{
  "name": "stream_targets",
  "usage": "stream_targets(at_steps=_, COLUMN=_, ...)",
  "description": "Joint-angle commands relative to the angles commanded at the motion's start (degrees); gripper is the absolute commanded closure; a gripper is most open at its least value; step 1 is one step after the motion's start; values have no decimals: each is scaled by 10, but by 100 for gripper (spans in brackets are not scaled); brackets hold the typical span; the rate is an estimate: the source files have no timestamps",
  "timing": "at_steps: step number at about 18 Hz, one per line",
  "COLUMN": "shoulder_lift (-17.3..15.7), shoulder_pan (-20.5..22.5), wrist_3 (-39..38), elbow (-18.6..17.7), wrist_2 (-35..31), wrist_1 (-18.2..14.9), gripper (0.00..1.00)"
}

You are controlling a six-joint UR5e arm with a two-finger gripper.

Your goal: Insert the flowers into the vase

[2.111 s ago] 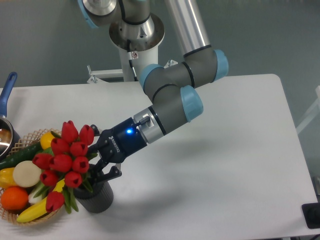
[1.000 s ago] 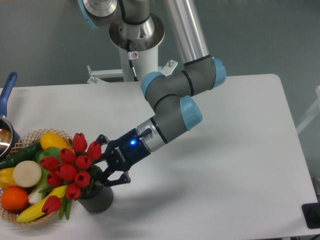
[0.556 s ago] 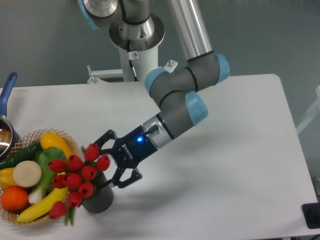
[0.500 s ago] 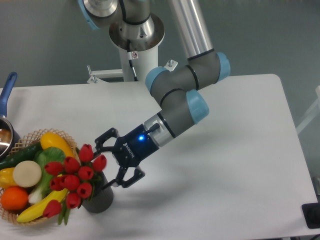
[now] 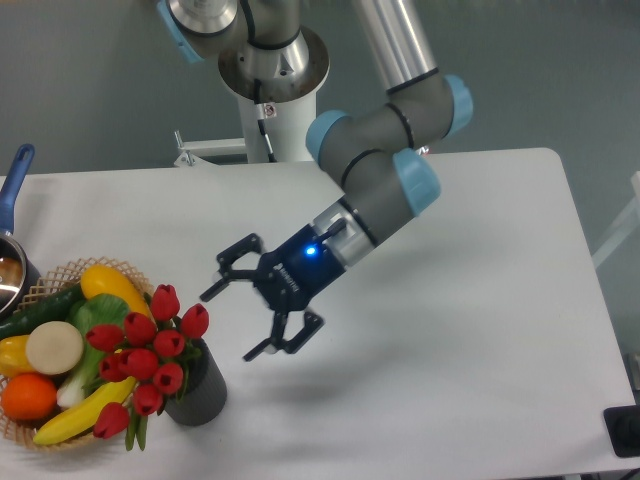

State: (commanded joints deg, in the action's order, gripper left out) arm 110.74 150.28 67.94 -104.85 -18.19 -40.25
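The flowers [image 5: 145, 350], a bunch of red tulip buds with green stems, stand in the vase [image 5: 195, 392], a short dark grey cylinder at the table's front left. The bunch leans left, over the basket. My gripper [image 5: 232, 322] is open and empty, its black fingers spread wide. It hovers to the right of the flowers and a little above the vase, apart from both.
A woven wicker basket [image 5: 60, 272] at the left edge holds a banana, an orange, green vegetables and other produce, right beside the vase. A pot with a blue handle [image 5: 14, 185] stands at the far left. The robot base [image 5: 270, 90] stands at the table's back.
My gripper let go of the flowers, opened wide and drew back to the right. The flowers settled into the vase and now lean left.
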Motion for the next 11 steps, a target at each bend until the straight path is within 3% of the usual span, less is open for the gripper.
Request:
stream_targets(at_steps=6, shoulder_lift=24, shoulder_pan=48, wrist_3=2, elbow=22, wrist_2=-96, wrist_1=1, gripper=0)
stream_targets(at_steps=11, shoulder_lift=30, shoulder_pan=95, wrist_3=1, elbow=28, wrist_2=-215, wrist_1=-1, gripper=0)
